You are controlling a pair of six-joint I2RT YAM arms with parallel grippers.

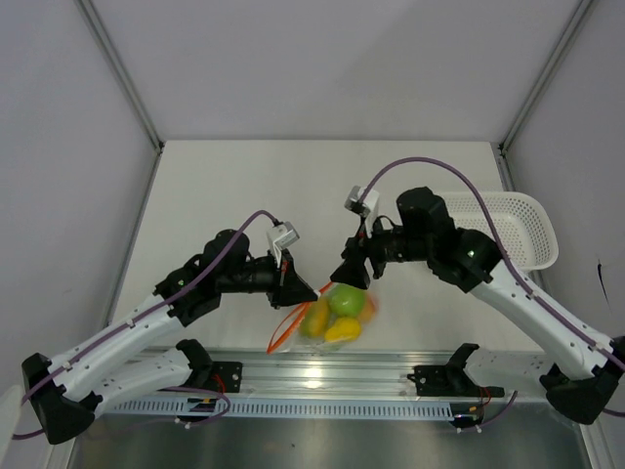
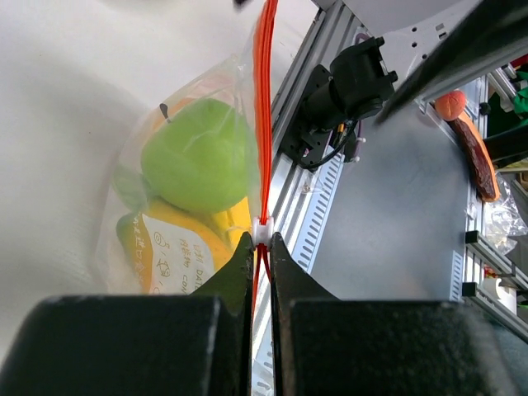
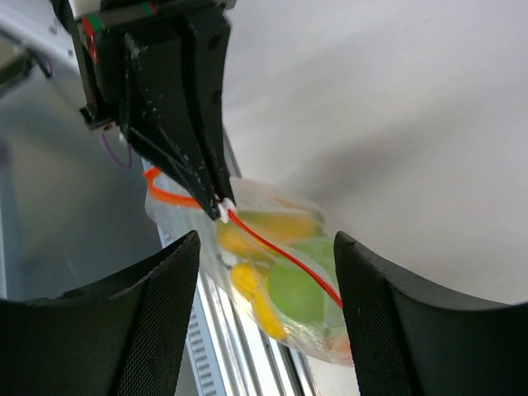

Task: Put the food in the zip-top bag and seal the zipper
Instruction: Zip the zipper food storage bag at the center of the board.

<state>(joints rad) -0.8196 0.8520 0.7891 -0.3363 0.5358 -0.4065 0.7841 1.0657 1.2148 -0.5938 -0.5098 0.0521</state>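
A white table (image 1: 244, 195) between pale grey walls fills the top view, with an aluminium rail (image 1: 322, 376) along its lower edge. Counted, there are two arms, one white mesh basket (image 1: 518, 230) at centre right, and one zip-top bag (image 1: 332, 318) in the lower middle, just above the rail. Through the clear plastic the food (image 1: 337, 315) shows as one green apple (image 1: 344, 300), at least two yellow pieces (image 1: 342, 330) and one orange piece (image 1: 369, 307); the full total cannot be told.

The left gripper (image 1: 308, 290) is pressed together, pinching the zipper (image 2: 265, 107) at its white slider (image 2: 262, 233). From there the orange-red strip runs to the top of the left wrist view. The right gripper (image 1: 354, 277) hangs just over the bag's upper edge. Only the right wrist view shows its fingers (image 3: 157, 322) spread wide, gripping nothing.

Only the left wrist view shows a white label (image 2: 177, 252) at the bag's lower left, over the yellow pieces. Its dark writing is too skewed to read.
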